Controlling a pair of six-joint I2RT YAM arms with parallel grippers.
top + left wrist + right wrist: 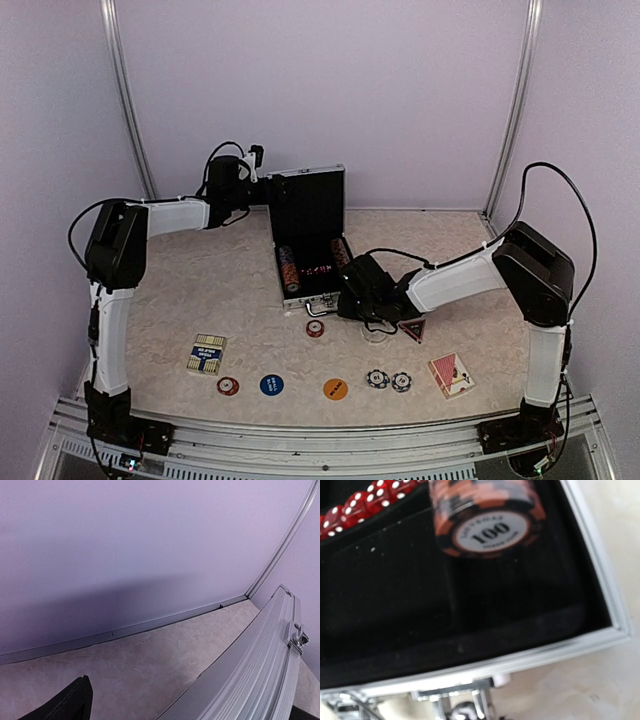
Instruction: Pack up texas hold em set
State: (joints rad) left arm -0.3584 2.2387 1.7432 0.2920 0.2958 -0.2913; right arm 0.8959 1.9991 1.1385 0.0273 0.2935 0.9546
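Observation:
The silver briefcase (309, 205) of the texas hold em set stands open mid-table, black-lined, lid upright. Two rows of striped chips (290, 268) and red dice (350, 507) lie inside; an orange "100" chip (487, 522) ends the right row. My left gripper (260, 178) is open at the lid's top left edge; one finger (72, 702) shows left of the ribbed lid (260, 665), apart from it. My right gripper (343, 302) is down at the case's front right corner near the metal handle (462, 702); it is shut and its fingers are hidden.
Loose on the table in front: a card deck (207, 353), a striped chip (228, 385), a blue disc (271, 384), an orange disc (336, 388), two chips (388, 380), a second deck (451, 375), a dark triangle (411, 328), a clear disc (376, 334), a chip (315, 327).

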